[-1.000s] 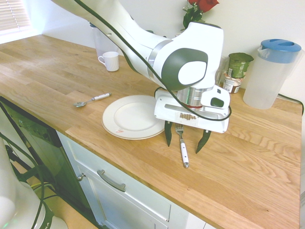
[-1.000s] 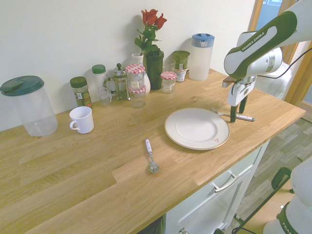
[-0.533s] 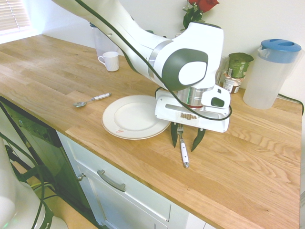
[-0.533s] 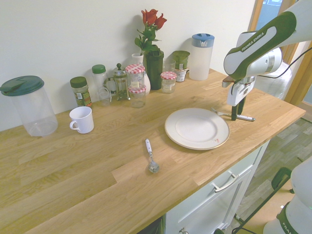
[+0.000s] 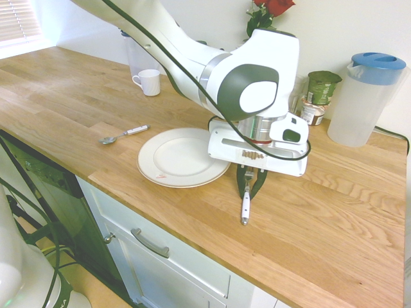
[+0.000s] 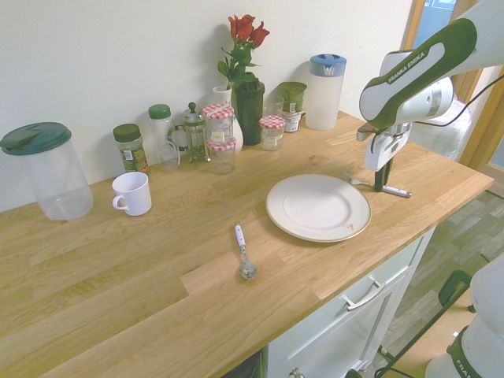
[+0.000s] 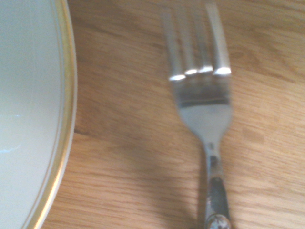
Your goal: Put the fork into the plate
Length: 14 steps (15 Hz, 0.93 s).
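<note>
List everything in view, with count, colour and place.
fork: 1, metal with white handle, on counter beside plate
plate: 1, white, on counter
spoon: 1, metal with white handle, on counter
mug: 1, white, by green-lidded container
green-lidded container: 1, clear, at wall
blue-lidded pitcher: 1, translucent, at wall
roses: red, in vase, count unclear
jars with checked lids: 3, clear, red-white lids, near wall
arm: 1, white and dark green, above counter
end effector: 1, dark fingers, around fork
</note>
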Motion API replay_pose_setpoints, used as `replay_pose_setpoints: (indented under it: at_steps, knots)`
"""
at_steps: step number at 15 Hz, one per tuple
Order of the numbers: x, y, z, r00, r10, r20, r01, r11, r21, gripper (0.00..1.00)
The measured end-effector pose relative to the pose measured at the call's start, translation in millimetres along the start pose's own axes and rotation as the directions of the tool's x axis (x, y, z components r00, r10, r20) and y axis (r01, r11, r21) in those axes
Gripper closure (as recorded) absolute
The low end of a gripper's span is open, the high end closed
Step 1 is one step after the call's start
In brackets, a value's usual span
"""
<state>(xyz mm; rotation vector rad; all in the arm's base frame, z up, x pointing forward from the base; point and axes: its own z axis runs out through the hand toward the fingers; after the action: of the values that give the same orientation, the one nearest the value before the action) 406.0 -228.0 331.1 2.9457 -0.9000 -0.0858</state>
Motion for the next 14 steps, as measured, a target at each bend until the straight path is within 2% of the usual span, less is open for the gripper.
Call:
replay_pose_setpoints:
  at_steps: [9,14]
  knots:
    - [0,2,-6,1.0,0.0,-0.003,0.0,1.0,0.012,1.0]
    - [-18,34,-61,1.0,-0.005,-0.026,0.007,0.996,0.09,1.0]
